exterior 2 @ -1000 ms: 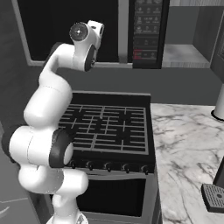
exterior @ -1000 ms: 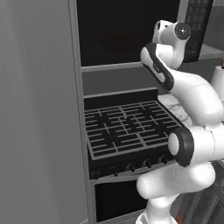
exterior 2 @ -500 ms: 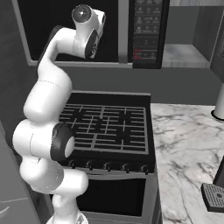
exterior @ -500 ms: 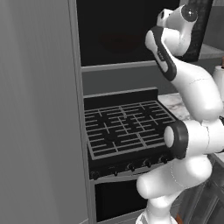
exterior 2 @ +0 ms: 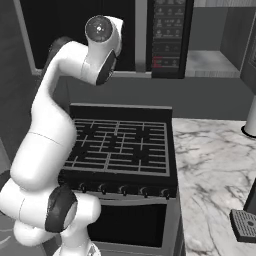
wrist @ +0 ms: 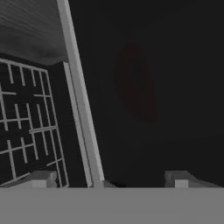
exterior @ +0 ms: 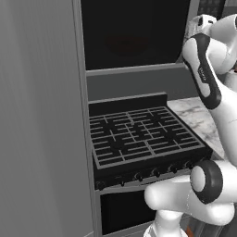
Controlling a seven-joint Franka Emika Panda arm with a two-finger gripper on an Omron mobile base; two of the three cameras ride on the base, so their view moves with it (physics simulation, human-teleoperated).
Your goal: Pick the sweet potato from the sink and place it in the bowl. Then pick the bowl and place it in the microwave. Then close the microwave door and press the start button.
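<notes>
The microwave door [exterior: 134, 32] is a dark tinted panel above the stove, and it lies flat across the microwave's front. Through the glass the red bowl [wrist: 138, 85] shows as a faint dark-red shape, also dimly visible as the bowl [exterior: 126, 44]. The sweet potato is hidden and the sink is out of view. My gripper [wrist: 109, 179] is open, close in front of the door glass [wrist: 166, 65], its fingertips [wrist: 43, 177] wide apart with nothing between them. The narrow keypad strip [exterior 2: 167, 35] stands right of the door, with a red-lit spot low on it.
A black stove [exterior: 139, 136] with grated burners sits below the microwave, its knobs along the front. A marble counter [exterior 2: 210, 160] runs to the right, with a white object [exterior 2: 250, 120] at its far edge. A tall grey cabinet wall [exterior: 37, 115] rises on the left.
My arm has folded back and the hand has drawn away from the microwave door. The stove and counter stay where they were.
</notes>
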